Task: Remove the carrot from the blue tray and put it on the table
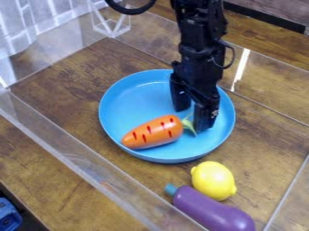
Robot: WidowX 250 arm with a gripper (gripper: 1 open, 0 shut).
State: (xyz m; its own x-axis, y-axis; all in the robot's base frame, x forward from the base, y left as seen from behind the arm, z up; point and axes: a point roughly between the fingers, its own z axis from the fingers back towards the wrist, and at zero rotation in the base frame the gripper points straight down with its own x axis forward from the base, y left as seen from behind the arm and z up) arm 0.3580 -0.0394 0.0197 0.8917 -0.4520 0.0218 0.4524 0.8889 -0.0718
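Fingers (191,102) spread above carrot (154,133); leafy top points right, toward them.

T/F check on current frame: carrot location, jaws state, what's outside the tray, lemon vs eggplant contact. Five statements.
1. The carrot lies inside the blue tray. True.
2. The gripper has its jaws shut on the carrot. False: the jaws stand open, low over the tray by the carrot's leafy end, holding nothing.
3. The lemon sits on the table, outside the tray. True.
4. The eggplant lies inside the tray. False: it lies on the table, near the front edge.
5. The lemon and eggplant are far apart. False: they sit right next to each other.
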